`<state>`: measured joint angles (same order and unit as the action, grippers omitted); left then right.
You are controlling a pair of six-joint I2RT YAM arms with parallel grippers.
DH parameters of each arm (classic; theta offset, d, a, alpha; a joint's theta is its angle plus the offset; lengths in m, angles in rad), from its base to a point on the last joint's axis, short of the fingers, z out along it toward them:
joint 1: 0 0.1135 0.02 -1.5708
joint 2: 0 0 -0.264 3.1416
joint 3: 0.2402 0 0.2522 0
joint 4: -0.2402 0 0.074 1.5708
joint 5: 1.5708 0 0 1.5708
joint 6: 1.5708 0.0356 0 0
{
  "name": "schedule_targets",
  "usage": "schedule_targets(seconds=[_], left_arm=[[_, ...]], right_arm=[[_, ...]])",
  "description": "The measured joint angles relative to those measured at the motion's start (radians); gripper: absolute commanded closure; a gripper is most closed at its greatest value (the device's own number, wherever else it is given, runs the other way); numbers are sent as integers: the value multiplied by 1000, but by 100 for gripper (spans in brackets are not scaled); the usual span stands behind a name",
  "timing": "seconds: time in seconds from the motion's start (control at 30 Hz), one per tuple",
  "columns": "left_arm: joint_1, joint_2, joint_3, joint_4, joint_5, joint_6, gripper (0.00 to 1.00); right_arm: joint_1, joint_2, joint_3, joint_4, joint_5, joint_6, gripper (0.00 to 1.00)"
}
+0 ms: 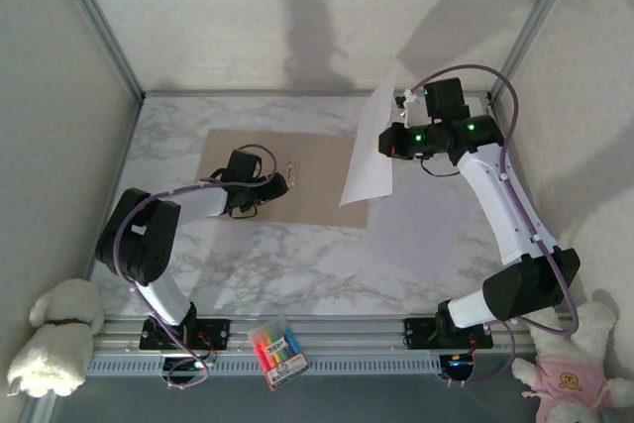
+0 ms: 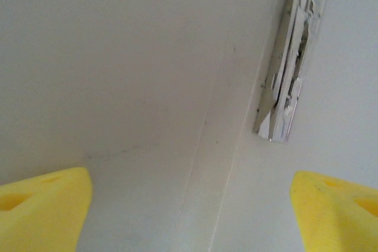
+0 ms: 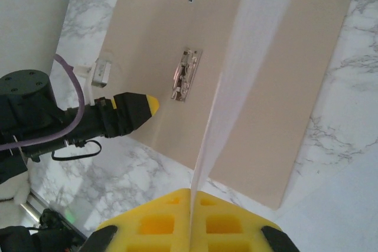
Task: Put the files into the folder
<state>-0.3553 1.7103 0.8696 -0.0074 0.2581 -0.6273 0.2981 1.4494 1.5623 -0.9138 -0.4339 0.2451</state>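
The tan folder [image 1: 317, 195] lies open and flat on the marble table, with a metal clip [image 1: 290, 170] near its crease. My left gripper [image 1: 277, 185] hovers low over the folder's left leaf, open with nothing between its yellow fingers. In the left wrist view the gripper [image 2: 192, 216] is close above the folder [image 2: 118, 75], and the clip [image 2: 289, 69] is ahead to the right. My right gripper [image 1: 389, 143] is shut on the edge of a white file [image 1: 369, 151], held lifted and hanging over the folder's right leaf. The right wrist view shows the gripper [image 3: 192, 202] pinching that file [image 3: 248, 57] edge-on above the folder [image 3: 147, 51].
More white sheets [image 1: 431, 235] lie flat on the table to the right of the folder. A pack of highlighters [image 1: 277, 352] rests on the near rail. Plush toys sit at the near left [image 1: 54, 334] and near right [image 1: 570, 369] corners. Walls close in the table.
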Motion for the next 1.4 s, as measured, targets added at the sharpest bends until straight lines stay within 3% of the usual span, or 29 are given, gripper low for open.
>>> schedule_targets(seconds=[0.33,0.47,0.57,0.77,0.97,1.17,1.4], left_arm=[[-68,9,2,43,7,-16,12],[-55,-68,-6,-13,6,-16,11],[-10,-187,-14,-56,-6,-16,9],[163,-401,-60,-132,-55,-32,6],[317,-429,-149,-188,-64,-55,6],[347,-385,-159,-216,-60,-53,7],[347,-305,-150,-231,-60,-44,8]], right_arm=[[10,-15,-12,82,-96,-5,98],[38,14,-12,147,-159,-13,98],[64,82,8,192,-203,-22,97],[137,311,168,213,-280,-74,96],[232,507,378,193,-356,-166,96],[256,674,517,141,-311,-231,98],[251,952,771,25,-104,-261,99]])
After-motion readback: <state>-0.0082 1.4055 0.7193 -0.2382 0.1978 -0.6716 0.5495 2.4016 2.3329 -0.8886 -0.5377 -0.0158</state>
